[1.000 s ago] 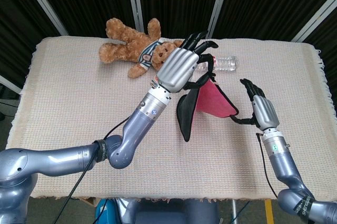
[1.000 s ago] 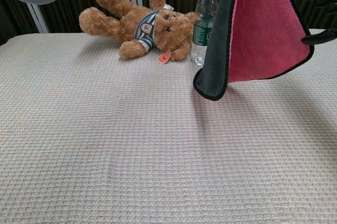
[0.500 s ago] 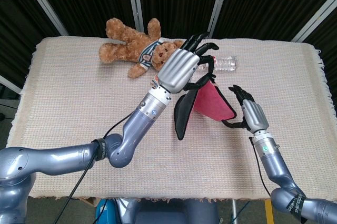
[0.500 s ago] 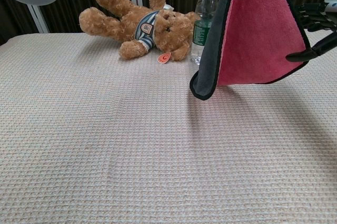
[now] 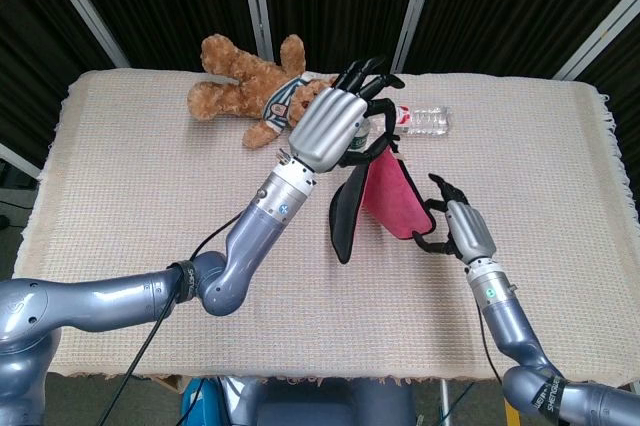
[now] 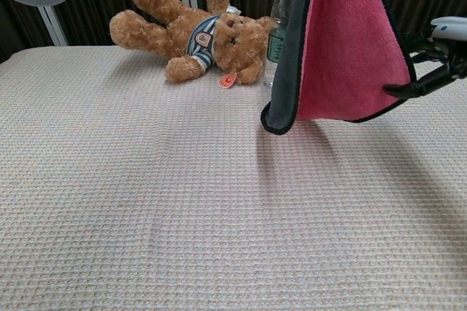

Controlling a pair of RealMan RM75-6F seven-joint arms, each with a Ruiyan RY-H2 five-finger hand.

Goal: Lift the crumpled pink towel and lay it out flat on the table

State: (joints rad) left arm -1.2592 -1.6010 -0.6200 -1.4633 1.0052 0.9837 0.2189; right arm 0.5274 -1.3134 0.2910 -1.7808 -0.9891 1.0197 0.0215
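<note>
The pink towel (image 5: 388,196) with its black edge hangs in the air over the middle of the table. My left hand (image 5: 332,126) grips its top from the side. In the chest view the towel (image 6: 346,41) drops as a pink sheet, its top out of frame, its low black corner just above the tablecloth. My right hand (image 5: 462,228) is at the towel's lower right corner, thumb and fingers spread on either side of it. In the chest view my right hand (image 6: 436,55) has its thumb tip touching that edge, fingers apart.
A brown teddy bear (image 5: 255,91) lies at the back of the table, left of the towel. A clear water bottle (image 5: 422,119) stands behind the towel, seen upright in the chest view (image 6: 281,22). The beige woven tablecloth (image 5: 140,196) covers the table.
My right hand has moved left and nearer, up to the towel's lower right corner. The left hand has shifted slightly back, and the towel has swung a little leftward.
</note>
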